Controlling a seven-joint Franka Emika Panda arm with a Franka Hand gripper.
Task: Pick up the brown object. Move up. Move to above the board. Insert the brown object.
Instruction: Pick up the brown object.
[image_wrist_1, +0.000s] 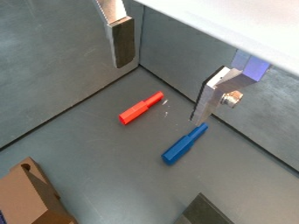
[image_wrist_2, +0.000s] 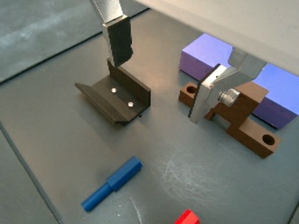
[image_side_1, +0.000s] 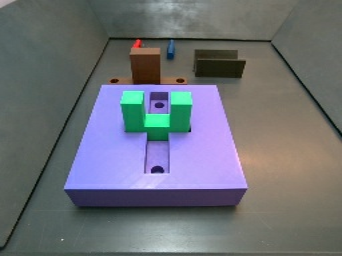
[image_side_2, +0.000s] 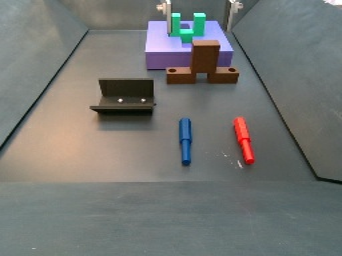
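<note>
The brown object (image_side_2: 201, 62) has a flat base bar with round holes and an upright block. It stands on the floor against the near edge of the purple board (image_side_2: 163, 44), which carries a green U-shaped block (image_side_2: 187, 25). It also shows in a wrist view (image_wrist_2: 243, 121) and a side view (image_side_1: 144, 62). My gripper (image_wrist_2: 158, 89) is open and empty, high above the floor between the fixture (image_wrist_2: 117, 98) and the brown object. One finger (image_wrist_2: 215, 92) is over the brown object's end. In a wrist view one finger tip shows beside the blue peg.
A red peg (image_wrist_1: 142, 108) and a blue peg (image_wrist_1: 184, 143) lie side by side on the grey floor, as a side view shows for the red peg (image_side_2: 243, 140) and the blue peg (image_side_2: 186, 140). The dark fixture (image_side_2: 123, 96) stands left of them. Grey walls (image_side_2: 40, 80) ring the floor.
</note>
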